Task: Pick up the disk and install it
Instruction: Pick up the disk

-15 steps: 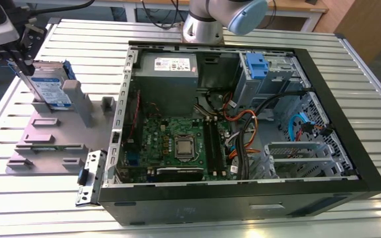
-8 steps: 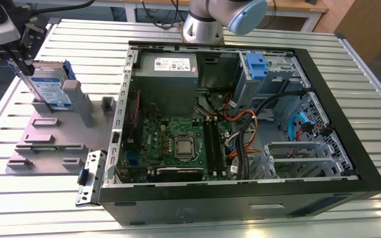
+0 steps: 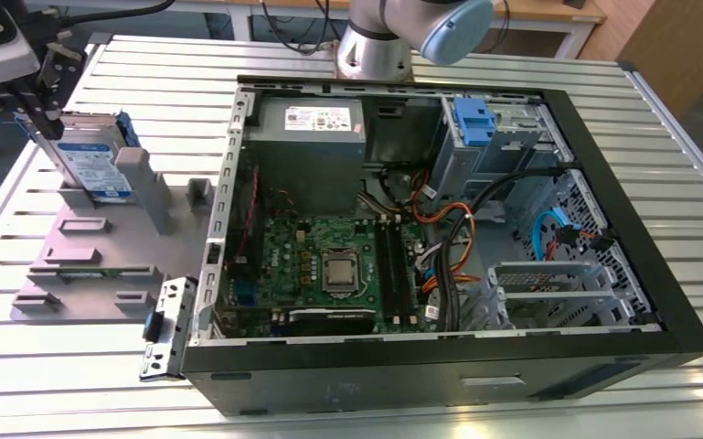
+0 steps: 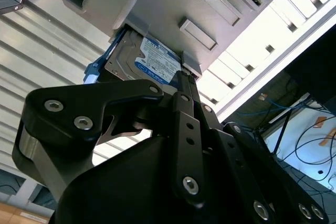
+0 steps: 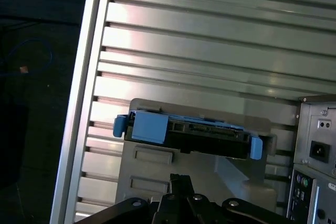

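Disk (image 3: 90,170): silver metal, blue plastic frame. Table (image 3: 143,82): ribbed shiny alu. Gripper (image 3: 40,114): matt blk.

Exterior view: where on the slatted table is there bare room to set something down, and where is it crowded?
Bare slats on the table: the strip on the exterior view's right of the computer case, and the stretch between the grey fixture and the arm's base. Crowded: inside the case, and at the disk, with the pincer at it.

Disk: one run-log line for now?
disk upright in grey fixture | gripper at disk's top edge, contact unclear | PC case open, disk not installed
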Controlling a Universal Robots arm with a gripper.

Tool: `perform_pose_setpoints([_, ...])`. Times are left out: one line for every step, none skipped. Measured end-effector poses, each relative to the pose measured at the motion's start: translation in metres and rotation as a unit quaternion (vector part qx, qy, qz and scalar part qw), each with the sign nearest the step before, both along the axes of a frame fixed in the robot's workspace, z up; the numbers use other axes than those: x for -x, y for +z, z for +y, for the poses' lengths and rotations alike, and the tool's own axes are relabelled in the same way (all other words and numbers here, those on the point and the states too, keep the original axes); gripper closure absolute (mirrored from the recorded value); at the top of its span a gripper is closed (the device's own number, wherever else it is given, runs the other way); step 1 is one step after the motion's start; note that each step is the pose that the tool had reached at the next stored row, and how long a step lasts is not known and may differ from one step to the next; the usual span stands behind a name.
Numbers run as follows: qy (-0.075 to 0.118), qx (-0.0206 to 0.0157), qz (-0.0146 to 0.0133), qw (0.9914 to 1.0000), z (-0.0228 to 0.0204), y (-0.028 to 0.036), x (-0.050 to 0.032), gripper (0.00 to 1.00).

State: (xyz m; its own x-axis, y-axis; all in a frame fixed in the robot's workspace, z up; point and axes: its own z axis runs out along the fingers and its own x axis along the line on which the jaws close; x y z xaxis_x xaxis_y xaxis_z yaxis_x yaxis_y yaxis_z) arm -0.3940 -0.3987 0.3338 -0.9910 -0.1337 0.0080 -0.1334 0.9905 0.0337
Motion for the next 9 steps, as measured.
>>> perform_pose_setpoints([0.001, 0.0000, 0.0000, 1.00000, 0.0000, 0.0000, 0.0000, 0.89])
perform_pose_setpoints([0.003, 0.0000, 0.0000, 1.00000, 0.0000, 0.0000, 0.0000, 0.89])
perform_pose_setpoints([0.004, 0.0000, 0.0000, 0.99999, 0.0000, 0.0000, 0.0000, 0.89])
perform_pose_setpoints([0.005, 0.0000, 0.0000, 0.99999, 0.0000, 0.0000, 0.0000, 0.89])
perform_pose_setpoints([0.007, 0.0000, 0.0000, 0.99998, 0.0000, 0.0000, 0.0000, 0.89])
perform_pose_setpoints([0.008, 0.0000, 0.0000, 0.99997, 0.0000, 0.0000, 0.0000, 0.89])
perform_pose_setpoints([0.010, 0.0000, 0.0000, 0.99995, 0.0000, 0.0000, 0.0000, 0.89])
perform_pose_setpoints([0.011, 0.0000, 0.0000, 0.99994, 0.0000, 0.0000, 0.0000, 0.89])
perform_pose_setpoints([0.012, 0.0000, 0.0000, 0.99993, 0.0000, 0.0000, 0.0000, 0.89])
